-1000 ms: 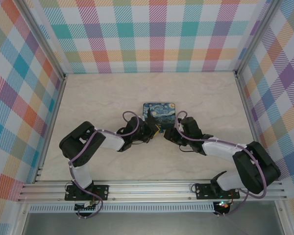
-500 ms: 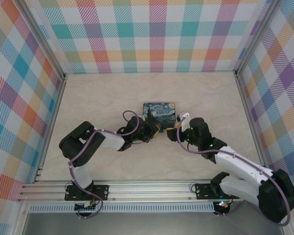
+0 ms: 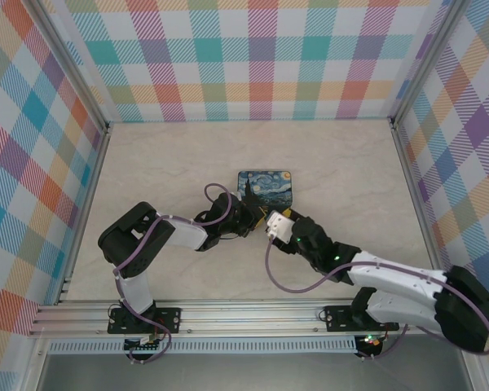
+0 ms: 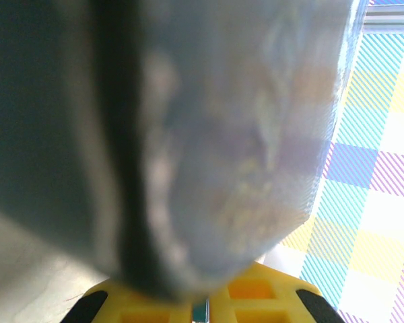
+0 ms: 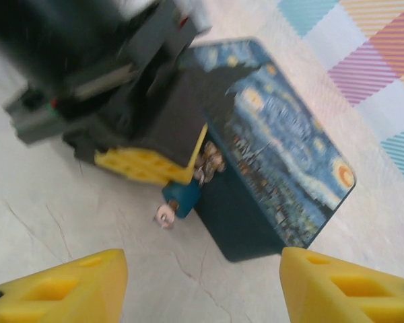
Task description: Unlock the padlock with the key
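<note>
Box (image 3: pixel 265 186) sits mid-tabletop (image 3: pixel 163 163); padlock (image 5: pixel 182 194) at box's near edge, key (image 5: pixel 165 214) touching padlock's lower end.

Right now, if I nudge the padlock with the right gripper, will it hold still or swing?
Likely holds still, though the padlock seems to dangle off the front of the box. Small beside the box, so probably light. The left gripper, closed on the padlock, should steady it.

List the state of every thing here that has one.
Starry-night printed box: closed.
Small blue-bodied padlock: hanging at the box's latch; locked or not, unclear.
Small grey metal key: at the padlock's lower end.
Left gripper: closed on the padlock.
Right gripper: open, empty.
</note>
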Controlling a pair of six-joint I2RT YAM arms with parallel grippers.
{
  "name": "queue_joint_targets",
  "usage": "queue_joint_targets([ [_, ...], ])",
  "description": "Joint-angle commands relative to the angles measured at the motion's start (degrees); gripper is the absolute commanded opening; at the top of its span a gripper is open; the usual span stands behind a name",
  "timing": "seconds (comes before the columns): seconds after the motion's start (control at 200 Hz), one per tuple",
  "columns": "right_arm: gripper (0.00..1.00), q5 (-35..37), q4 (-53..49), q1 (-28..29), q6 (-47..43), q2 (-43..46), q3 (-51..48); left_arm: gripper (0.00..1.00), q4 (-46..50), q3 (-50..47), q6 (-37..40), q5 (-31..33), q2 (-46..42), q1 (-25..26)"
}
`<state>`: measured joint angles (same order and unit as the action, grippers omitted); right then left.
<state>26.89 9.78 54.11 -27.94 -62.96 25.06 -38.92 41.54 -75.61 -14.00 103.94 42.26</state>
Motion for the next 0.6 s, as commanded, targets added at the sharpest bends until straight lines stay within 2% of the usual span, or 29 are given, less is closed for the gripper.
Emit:
queue_joint_targets([
  [0.0,0.59,9.47,5.28,1.49,-6.06,-4.88,-0.37,0.11,2.13,1.27,0.36,0.73,-1.83,0.85],
  [0.275,0.54,9.47,14.39,1.89,-7.60,-15.60,0.76,0.11,2.19,1.18,0.24,0.74,-2.12,0.89],
  [0.595,0.49,9.27,18.77,1.90,-7.13,-22.06,2.52,0.11,2.10,1.12,0.08,0.56,-2.21,0.87],
])
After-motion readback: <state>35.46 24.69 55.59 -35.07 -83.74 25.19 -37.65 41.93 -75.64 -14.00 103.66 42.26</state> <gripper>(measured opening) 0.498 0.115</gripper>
